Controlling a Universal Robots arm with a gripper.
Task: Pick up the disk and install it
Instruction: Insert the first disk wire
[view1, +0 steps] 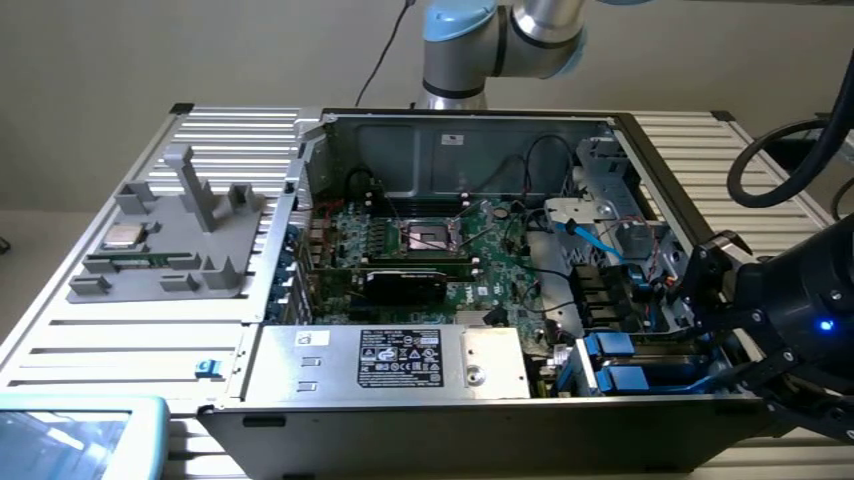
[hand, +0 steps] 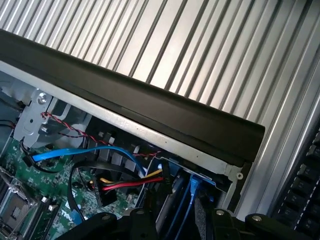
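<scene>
My arm (view1: 501, 40) is cut off by the upper edge of the exterior view. My gripper (hand: 181, 212) is cut off by the wrist view's edge, and its black body hides whatever lies behind it. A blue strip (hand: 192, 192) passes behind the gripper; I cannot tell whether it is a carrier frame or a cable. In the exterior view, two blue carriers (view1: 614, 345) sit in the case with faces and labels hidden. Print on the black label (view1: 407, 358) is too small to read. The teal-edged device (view1: 74, 435) is cut off at the corner. The dark ribbed object (hand: 305, 185) cannot be identified.
</scene>
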